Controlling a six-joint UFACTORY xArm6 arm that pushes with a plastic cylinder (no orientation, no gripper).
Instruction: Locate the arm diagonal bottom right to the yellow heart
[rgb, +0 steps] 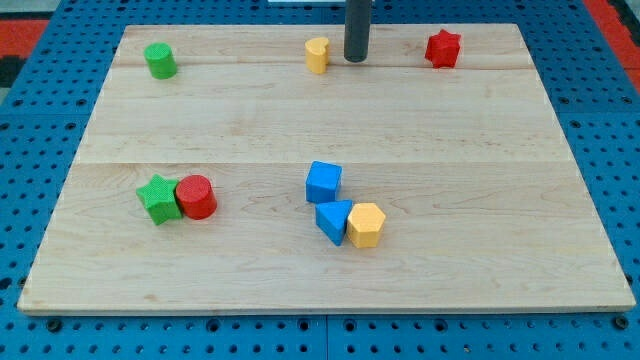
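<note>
The yellow heart (317, 54) sits near the top edge of the wooden board (480, 230), a little left of centre. My tip (356, 58) is the lower end of the dark rod that comes down from the view's top. It stands just right of the yellow heart, at about the same height in the view, with a small gap between them.
A red star (442, 48) is at the top right and a green cylinder (160, 60) at the top left. A green star (158, 198) touches a red cylinder (196, 196) at lower left. A blue cube (323, 182), blue triangle (333, 220) and yellow hexagon (366, 224) cluster at lower centre.
</note>
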